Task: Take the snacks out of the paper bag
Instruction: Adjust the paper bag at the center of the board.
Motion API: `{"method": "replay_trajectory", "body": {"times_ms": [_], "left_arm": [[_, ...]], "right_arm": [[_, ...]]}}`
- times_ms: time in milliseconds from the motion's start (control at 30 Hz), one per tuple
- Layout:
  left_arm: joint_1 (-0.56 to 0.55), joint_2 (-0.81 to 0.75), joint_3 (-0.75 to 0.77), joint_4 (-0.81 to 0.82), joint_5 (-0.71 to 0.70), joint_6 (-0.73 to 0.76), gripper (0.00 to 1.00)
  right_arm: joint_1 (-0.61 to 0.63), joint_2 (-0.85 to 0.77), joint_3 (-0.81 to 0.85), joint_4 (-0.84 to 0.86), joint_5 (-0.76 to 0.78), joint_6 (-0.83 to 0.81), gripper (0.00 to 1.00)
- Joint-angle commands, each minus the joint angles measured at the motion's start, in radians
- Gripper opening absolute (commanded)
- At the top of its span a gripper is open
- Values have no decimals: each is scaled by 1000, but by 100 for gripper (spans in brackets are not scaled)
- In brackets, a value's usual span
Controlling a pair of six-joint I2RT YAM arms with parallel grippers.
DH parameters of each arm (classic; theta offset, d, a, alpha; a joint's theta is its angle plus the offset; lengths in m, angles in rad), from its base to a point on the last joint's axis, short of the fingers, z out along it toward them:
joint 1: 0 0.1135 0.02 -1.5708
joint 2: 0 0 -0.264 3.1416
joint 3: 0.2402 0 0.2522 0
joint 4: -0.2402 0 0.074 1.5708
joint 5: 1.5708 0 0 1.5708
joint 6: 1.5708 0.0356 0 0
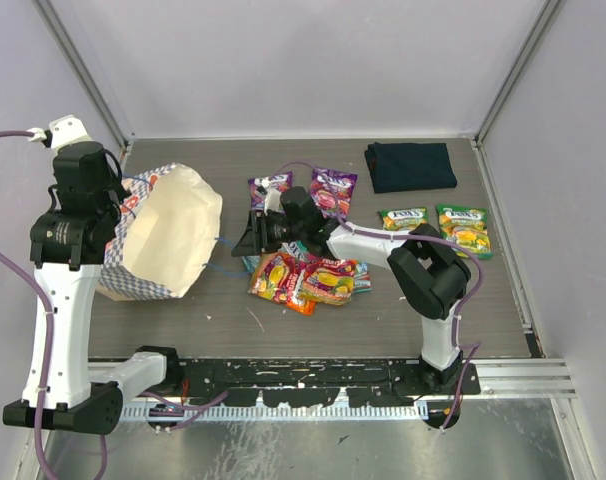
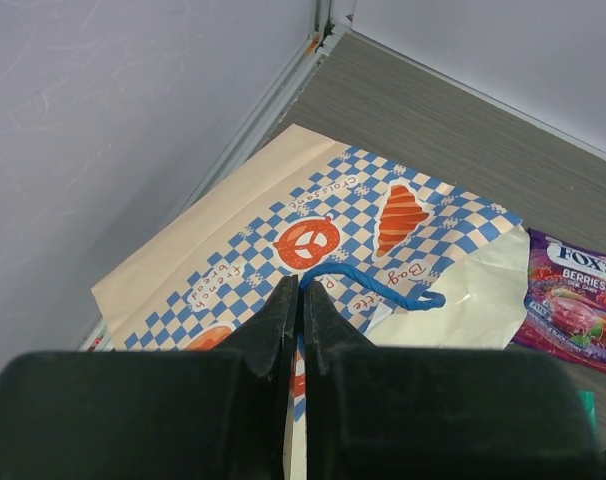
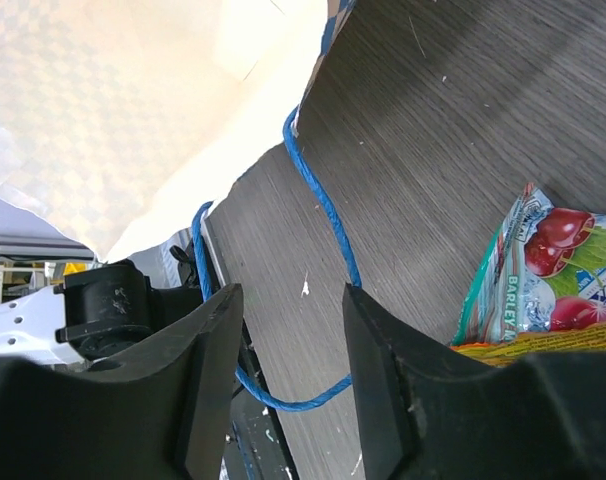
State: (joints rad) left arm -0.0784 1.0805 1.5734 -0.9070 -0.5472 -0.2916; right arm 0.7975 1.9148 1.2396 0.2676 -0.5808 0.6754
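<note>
The paper bag (image 1: 168,235) lies on its side at the left, its open mouth facing right. My left gripper (image 1: 125,207) is shut on the bag's blue cord handle (image 2: 378,285); in the left wrist view the closed gripper (image 2: 303,285) pinches the blue cord. My right gripper (image 1: 249,236) is open and empty just right of the bag's mouth. In the right wrist view this gripper (image 3: 288,295) hovers at the other cord handle (image 3: 323,205) sticking out from the bag's rim. The snacks lie outside: two purple (image 1: 333,190), two green (image 1: 463,228), and an orange-red and teal pile (image 1: 303,278).
A dark navy folded cloth (image 1: 410,166) lies at the back right. A teal packet (image 3: 543,270) sits right beside my right finger. A purple packet (image 2: 573,300) shows past the bag. White enclosure walls stand on the left, back and right.
</note>
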Motion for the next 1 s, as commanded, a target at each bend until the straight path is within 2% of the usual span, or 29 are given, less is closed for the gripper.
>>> {"method": "replay_trajectory", "body": {"times_ms": [0,100,333,800,867,900,967], "left_arm": [[2,-4,0,65,-26,17,3],[2,-6,-1,69,-24,17,3],[2,-7,-3,72,-25,19,3],[2,-4,1,70,-23,19,3],[2,-3,1,70,-23,17,3],[2,-4,3,68,-23,16,3],[2,-5,4,69,-18,11,2]], "right_arm": [[3,-39,13,7,15,-35,54],[3,-40,16,-14,31,-54,57],[3,-7,18,-20,23,-59,57],[14,28,25,-22,-53,-64,46],[14,21,24,-22,-64,-70,39],[15,16,26,-26,-74,-77,30],[14,6,36,-54,-90,-96,2]]}}
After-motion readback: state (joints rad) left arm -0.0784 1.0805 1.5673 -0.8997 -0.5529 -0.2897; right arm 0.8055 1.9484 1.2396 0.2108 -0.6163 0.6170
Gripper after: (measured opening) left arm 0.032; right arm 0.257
